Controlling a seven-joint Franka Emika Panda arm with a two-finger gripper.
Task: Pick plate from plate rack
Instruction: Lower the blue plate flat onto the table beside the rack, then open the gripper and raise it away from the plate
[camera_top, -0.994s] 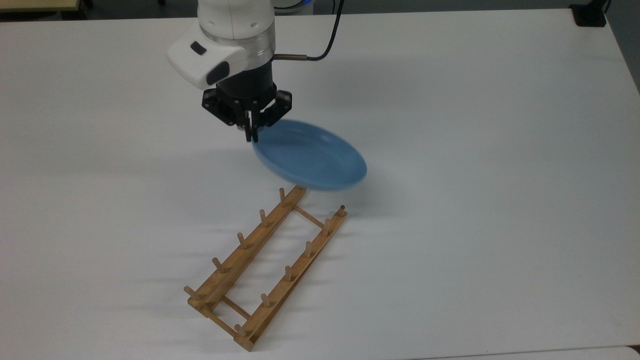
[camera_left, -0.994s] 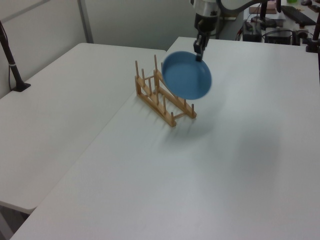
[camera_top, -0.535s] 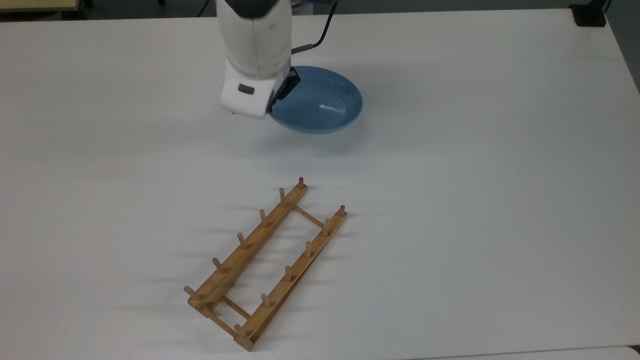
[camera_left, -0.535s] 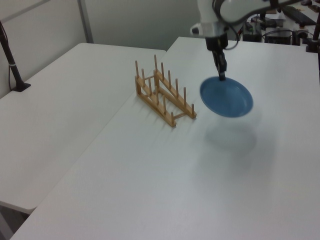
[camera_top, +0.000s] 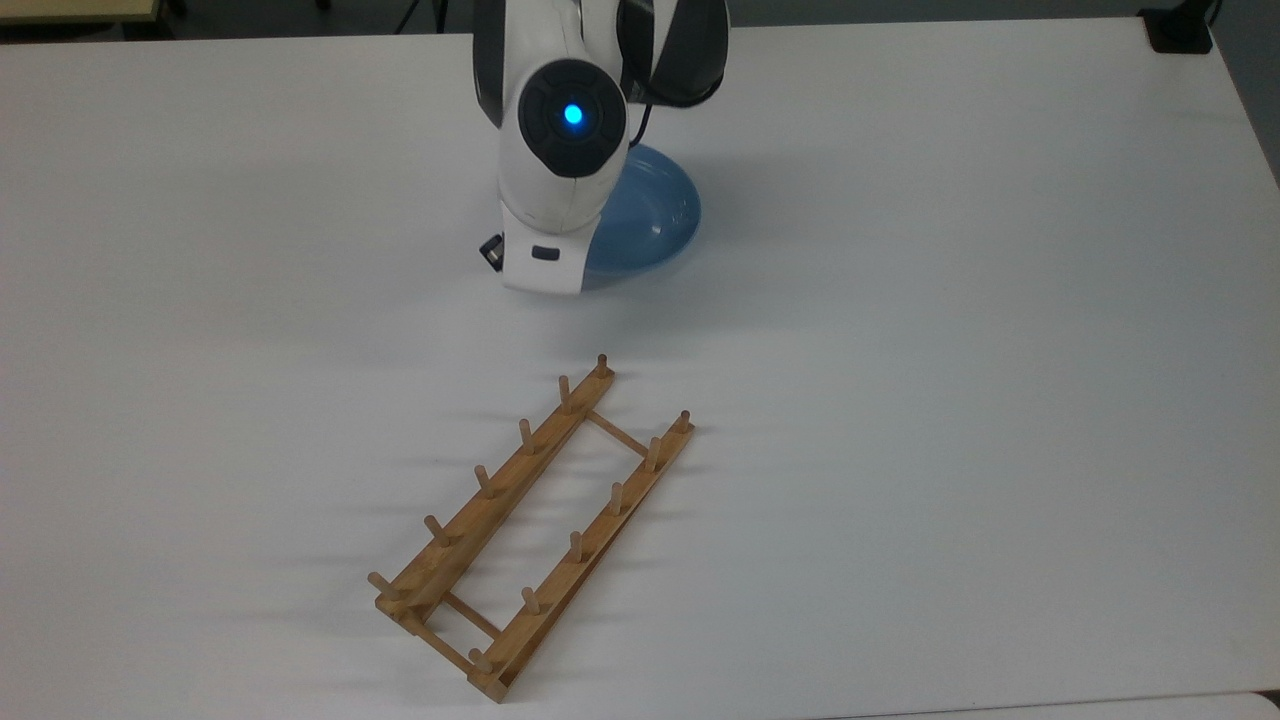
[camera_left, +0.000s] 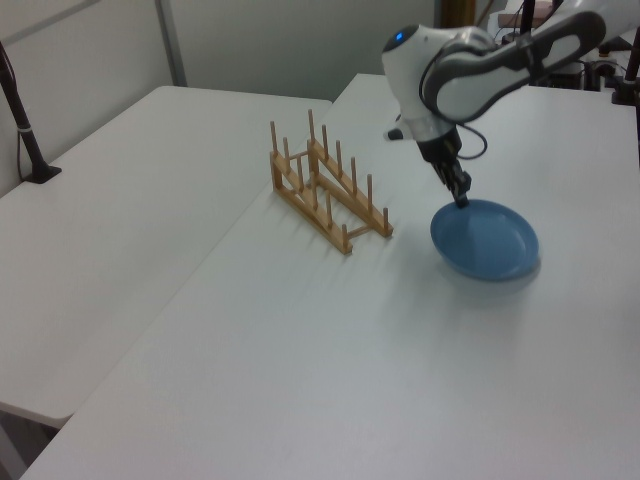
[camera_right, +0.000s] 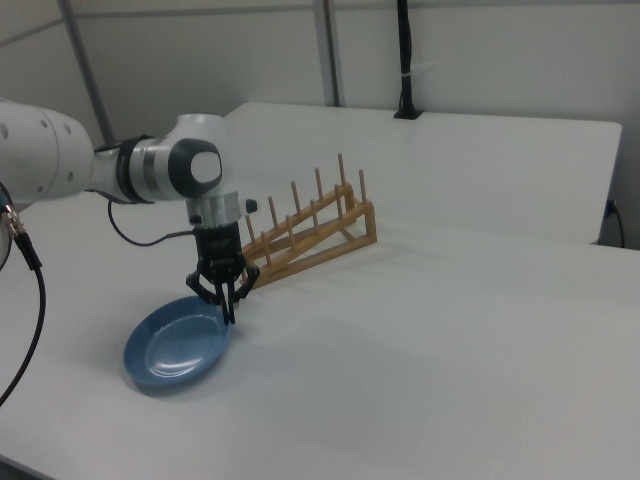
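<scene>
The light-blue plate (camera_left: 490, 243) lies low at the white table (camera_left: 330, 380), to the left view's right of the rack. In the top view the arm covers its left part, leaving the plate (camera_top: 650, 220) partly showing. My gripper (camera_left: 461, 201) points down, shut on the plate's rim nearest the rack. In the right view the gripper (camera_right: 229, 312) pinches the right edge of the plate (camera_right: 170, 348), which tilts slightly; I cannot tell whether it rests on the table. The wooden plate rack (camera_top: 535, 525) stands with nothing in it, also seen as the rack (camera_left: 325, 195) and the rack (camera_right: 305, 240).
A second white table (camera_left: 110, 200) adjoins on the left view's left, with a black clamped pole (camera_left: 22, 120). A black cable (camera_right: 30, 300) hangs from the arm. A black object (camera_top: 1180, 30) sits at the top view's far right corner.
The arm has carried the plate away from the rack and lowered it from mid-air down to the table, swinging over it in the top view.
</scene>
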